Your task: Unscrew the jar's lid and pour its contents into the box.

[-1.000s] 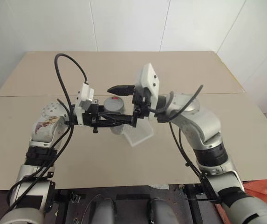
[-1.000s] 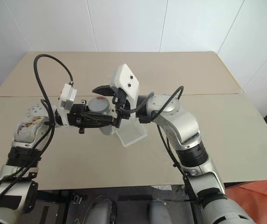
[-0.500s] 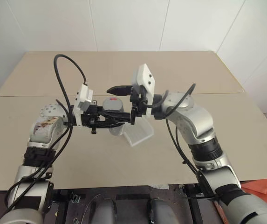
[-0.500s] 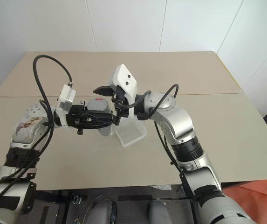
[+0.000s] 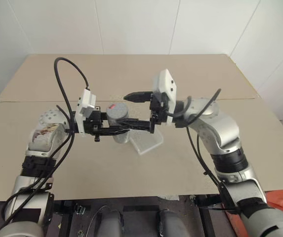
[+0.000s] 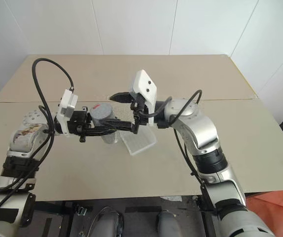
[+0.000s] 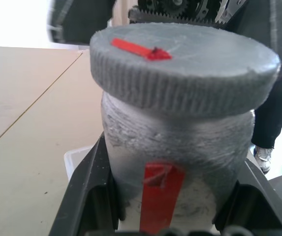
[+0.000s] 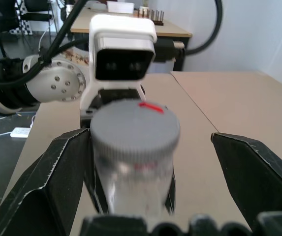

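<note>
- Grey screw lid, one, sat on the one clear jar; a red mark showed on top of the lid, a second red strip on the jar's label below it.
- Left gripper was clenched around the jar's body, one black finger on each side, holding it upright above the tan table.
- Right gripper stood spread wide, its two fingers flanking the lid without touching it; one finger showed above, the other lay level beside the jar.
- One translucent box lay on the table just below and beside the held jar, tilted corner-on to the robot.
- Contents could not be made out.
</note>
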Tool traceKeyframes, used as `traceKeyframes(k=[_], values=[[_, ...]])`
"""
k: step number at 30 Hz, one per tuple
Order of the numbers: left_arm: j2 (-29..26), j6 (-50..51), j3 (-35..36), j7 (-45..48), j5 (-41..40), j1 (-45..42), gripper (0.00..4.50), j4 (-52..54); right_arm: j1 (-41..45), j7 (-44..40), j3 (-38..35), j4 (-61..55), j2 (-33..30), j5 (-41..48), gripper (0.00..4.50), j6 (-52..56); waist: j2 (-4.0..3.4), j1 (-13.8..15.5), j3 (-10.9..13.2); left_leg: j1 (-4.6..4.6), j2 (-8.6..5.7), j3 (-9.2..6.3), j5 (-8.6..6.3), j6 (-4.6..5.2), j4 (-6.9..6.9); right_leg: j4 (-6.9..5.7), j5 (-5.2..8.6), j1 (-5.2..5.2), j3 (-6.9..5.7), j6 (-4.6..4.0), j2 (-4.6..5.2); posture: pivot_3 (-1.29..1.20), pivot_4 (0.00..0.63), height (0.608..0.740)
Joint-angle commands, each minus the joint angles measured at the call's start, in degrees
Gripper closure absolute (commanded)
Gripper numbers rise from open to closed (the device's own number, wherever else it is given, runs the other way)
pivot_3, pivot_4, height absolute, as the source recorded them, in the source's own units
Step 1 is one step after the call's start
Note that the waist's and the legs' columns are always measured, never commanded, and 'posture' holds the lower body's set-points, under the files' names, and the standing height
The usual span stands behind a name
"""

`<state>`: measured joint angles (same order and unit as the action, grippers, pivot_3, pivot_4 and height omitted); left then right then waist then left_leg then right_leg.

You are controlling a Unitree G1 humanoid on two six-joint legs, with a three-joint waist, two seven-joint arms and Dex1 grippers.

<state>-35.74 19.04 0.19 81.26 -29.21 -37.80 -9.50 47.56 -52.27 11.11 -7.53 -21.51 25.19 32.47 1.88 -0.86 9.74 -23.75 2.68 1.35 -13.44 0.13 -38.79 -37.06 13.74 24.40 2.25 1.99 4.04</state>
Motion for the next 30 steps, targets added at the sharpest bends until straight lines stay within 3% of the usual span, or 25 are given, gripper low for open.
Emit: traceKeyframes(k=[1,18,30], values=[[-0.6,-0.4,0.7,1.2,-1.2,-0.4,2.59,2.6,-0.4,1.0,-3.1,-2.8,-1.2,0.7,0.04,-0.2,0.0,0.0,0.0,0.0,0.0,0.0,0.0,0.0,0.0,0.0,0.0,0.0,0.0,0.0,0.0,0.0,0.15,0.74],[-0.2,-0.9,0.5,1.4,-0.8,-0.3,2.59,2.4,-5.3,-2.6,-3.2,-12.3,-5.8,4.4,0.04,1.5,0.0,0.1,0.0,-0.01,-0.01,0.0,0.0,0.0,-0.01,0.04,0.0,-0.02,0.0,0.0,0.02,0.0,0.15,0.74],[1.2,-2.1,-0.3,1.0,-0.1,-0.7,2.59,1.7,-0.6,3.3,-0.6,-13.0,-1.9,5.3,0.04,7.5,0.0,0.0,0.0,0.02,0.02,-0.01,0.0,0.0,0.0,0.02,0.0,-0.01,0.0,0.0,-0.02,0.0,0.15,0.74]])
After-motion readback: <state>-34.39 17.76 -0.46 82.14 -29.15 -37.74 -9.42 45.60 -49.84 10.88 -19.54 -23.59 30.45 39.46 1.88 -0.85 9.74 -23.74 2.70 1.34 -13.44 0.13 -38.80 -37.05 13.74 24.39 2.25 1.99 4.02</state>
